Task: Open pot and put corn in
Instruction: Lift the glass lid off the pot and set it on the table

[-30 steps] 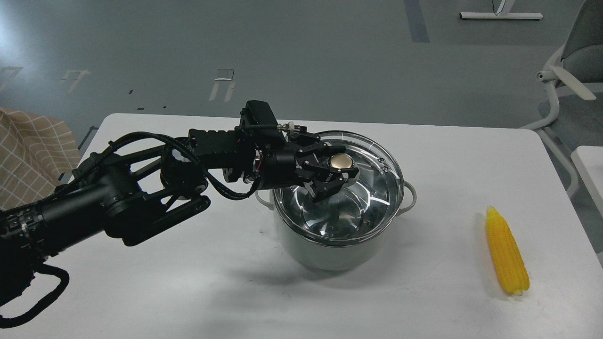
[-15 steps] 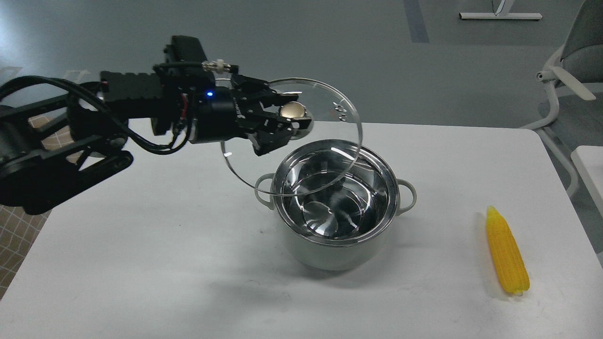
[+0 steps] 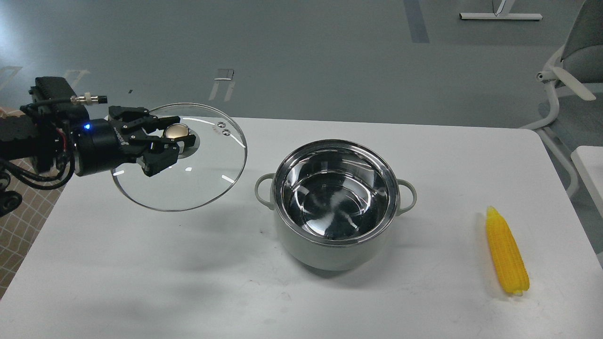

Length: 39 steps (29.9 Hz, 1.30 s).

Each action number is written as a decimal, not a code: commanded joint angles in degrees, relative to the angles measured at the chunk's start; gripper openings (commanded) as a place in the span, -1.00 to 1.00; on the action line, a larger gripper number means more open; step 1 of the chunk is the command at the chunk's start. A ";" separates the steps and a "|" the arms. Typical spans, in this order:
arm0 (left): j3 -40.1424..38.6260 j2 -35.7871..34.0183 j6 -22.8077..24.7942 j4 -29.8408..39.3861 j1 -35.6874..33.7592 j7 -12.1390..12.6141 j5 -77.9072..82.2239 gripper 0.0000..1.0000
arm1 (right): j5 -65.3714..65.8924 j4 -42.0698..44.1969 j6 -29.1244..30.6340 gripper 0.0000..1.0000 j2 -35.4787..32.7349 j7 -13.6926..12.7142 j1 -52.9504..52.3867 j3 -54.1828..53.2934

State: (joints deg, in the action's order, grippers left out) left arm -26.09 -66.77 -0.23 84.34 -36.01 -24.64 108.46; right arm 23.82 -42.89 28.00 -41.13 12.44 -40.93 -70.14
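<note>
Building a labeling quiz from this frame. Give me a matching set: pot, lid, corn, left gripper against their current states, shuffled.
Column 1:
1. pot
2. lid
3. corn
4. left gripper

Column 2:
A. lying on the table near its right edge
B. shut on the brass knob
C. uncovered, nothing inside, mid-table
D. held in the air left of the pot, tilted

Pairs: 1-C, 2-D, 3-A, 4-B
</note>
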 commanded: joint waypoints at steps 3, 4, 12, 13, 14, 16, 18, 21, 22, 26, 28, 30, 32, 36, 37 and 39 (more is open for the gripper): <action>-0.01 0.23 -5.83 -6.91 7.27 -1.02 -0.44 -0.32 | 0.00 0.09 0.00 1.00 -0.09 -0.05 -0.02 0.09; -0.01 0.32 -6.27 -7.61 7.88 -1.02 -0.79 -0.32 | 0.00 0.00 0.00 1.00 -0.09 -0.05 -0.02 0.09; 0.08 3.30 -9.00 -13.32 13.51 -0.94 -5.28 -0.30 | 0.00 -0.09 0.00 1.00 0.00 -0.05 -0.02 0.27; 0.08 4.44 -9.00 -14.29 13.86 -0.94 -5.28 -0.30 | 0.00 -0.09 0.00 1.00 0.00 -0.05 -0.02 0.27; 0.08 5.32 -9.00 -15.25 14.04 -0.94 -5.28 -0.30 | 0.00 -0.09 0.00 1.00 0.00 -0.05 -0.02 0.27; 0.08 6.20 -9.26 -16.66 14.74 -0.94 -5.54 -0.30 | 0.00 -0.09 0.00 1.00 0.00 -0.05 -0.02 0.27; 0.08 6.74 -9.88 -17.63 15.01 -0.94 -5.54 -0.30 | 0.00 -0.09 0.00 1.00 0.00 -0.05 -0.02 0.27; 0.16 8.22 -10.58 -19.65 15.18 -1.02 -5.54 -0.29 | 0.09 -0.09 0.00 1.00 0.00 -0.05 -0.02 0.27; 0.16 8.84 -10.67 -20.18 15.27 -1.11 -5.46 -0.26 | 0.00 -0.17 0.00 1.00 0.00 -0.05 -0.02 0.27; 0.16 9.37 -11.11 -20.27 16.94 -1.46 -5.46 -0.17 | 0.00 -0.17 0.00 1.00 0.00 -0.05 0.06 0.27; 0.16 9.46 -11.90 -20.27 17.20 -1.46 -5.54 -0.04 | 0.09 -0.17 0.00 1.00 0.00 -0.05 0.06 0.27; 0.16 9.46 -11.99 -20.27 17.20 -1.55 -5.46 0.05 | 0.09 -0.17 0.00 1.00 0.00 -0.05 0.06 0.27; 0.16 9.46 -11.99 -20.27 17.29 -1.64 -5.46 0.05 | 0.09 -0.26 0.00 1.00 0.00 -0.05 0.06 0.27; 0.16 9.46 -12.43 -20.27 17.47 -1.73 -5.72 0.11 | 0.09 -0.26 0.00 1.00 0.00 -0.05 0.06 0.36; 0.16 9.46 -12.60 -20.27 17.73 -1.73 -5.81 0.14 | 0.09 -0.26 0.00 1.00 0.00 -0.05 0.06 0.36; 0.16 9.46 -12.69 -20.27 18.17 -1.73 -6.42 0.28 | 0.09 -0.26 0.00 1.00 0.00 -0.05 0.15 0.36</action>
State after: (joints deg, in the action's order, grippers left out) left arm -25.92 -57.31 -12.72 64.07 -18.39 -26.34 102.71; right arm 23.91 -43.15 28.00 -41.13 12.39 -40.86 -69.79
